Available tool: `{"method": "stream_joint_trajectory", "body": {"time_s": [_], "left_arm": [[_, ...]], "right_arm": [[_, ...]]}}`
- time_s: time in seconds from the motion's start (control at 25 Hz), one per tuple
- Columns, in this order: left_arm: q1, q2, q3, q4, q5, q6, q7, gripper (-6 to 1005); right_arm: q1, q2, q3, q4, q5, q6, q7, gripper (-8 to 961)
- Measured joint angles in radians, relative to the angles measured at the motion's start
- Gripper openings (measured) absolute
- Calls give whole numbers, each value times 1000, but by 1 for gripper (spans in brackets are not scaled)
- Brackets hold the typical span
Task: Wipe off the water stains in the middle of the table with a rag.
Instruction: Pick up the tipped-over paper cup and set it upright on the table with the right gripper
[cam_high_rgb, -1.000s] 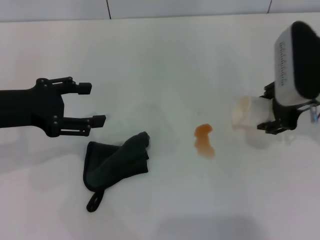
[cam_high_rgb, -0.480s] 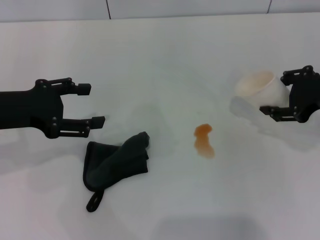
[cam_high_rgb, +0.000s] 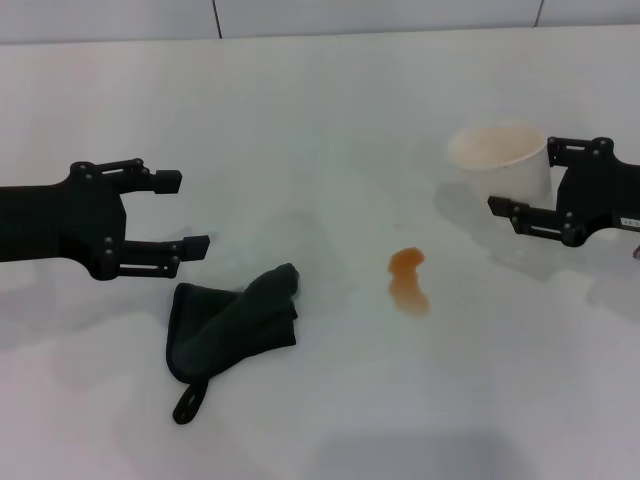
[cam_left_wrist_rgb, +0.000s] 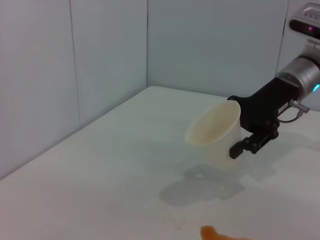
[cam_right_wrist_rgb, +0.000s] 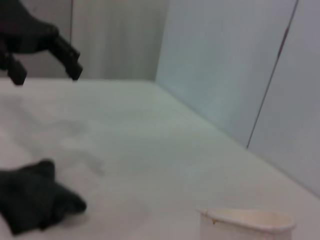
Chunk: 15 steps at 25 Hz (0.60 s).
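White table (cam_high_rgb: 330, 110): 1 rag (cam_high_rgb: 235, 325), 1 stain (cam_high_rgb: 408, 281), 1 cup (cam_high_rgb: 500, 160).

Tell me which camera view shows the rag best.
The head view: the rag lies whole on the table, crumpled, loop tag visible, just below the open left pincer. The right wrist view catches only part of it at the frame's edge. The left wrist view does not show it.

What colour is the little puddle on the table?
Orange-brown. The water stains show best in the head view, on the white table.
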Motion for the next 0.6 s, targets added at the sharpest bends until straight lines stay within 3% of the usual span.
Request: {"method": "stream_joint_trajectory", "body": {"time_s": [0.28, 0.6], "left_arm": [[6, 0, 0, 0, 0, 0, 2, 865], [6, 0, 0, 0, -12, 7, 3, 865]], "right_arm": [[12, 1, -10, 177, 179, 5, -189, 606], [28, 3, -32, 283, 209, 14, -234, 605]]}}
